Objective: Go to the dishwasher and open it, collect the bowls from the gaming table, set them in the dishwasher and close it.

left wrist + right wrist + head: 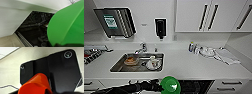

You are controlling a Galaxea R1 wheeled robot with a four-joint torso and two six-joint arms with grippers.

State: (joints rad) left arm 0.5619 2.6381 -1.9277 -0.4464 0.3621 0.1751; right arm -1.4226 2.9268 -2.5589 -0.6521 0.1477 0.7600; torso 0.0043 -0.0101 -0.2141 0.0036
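Observation:
A lime-green bowl (170, 85) hangs in the air just in front of the counter edge, with my left gripper (159, 86) shut on its rim; the arm reaches in from the left. Beside and under it gapes the dark inside of the open dishwasher (196, 86). In the left wrist view the green bowl (67, 25) looms large over the dishwasher's (33, 28) dark racks. An orange bowl (36, 85) sits close to the right wrist camera, above the floor, with my right gripper (49, 92) shut on it. The gaming table is out of view.
A steel sink (119, 65) with a few dishes is set in the white counter (189, 66). Bottles (193, 47) and cloths (226, 57) lie at the right. Wall cupboards (211, 15), a soap dispenser (160, 27) and a towel dispenser (115, 22) hang above. Drawers (231, 87) flank the dishwasher.

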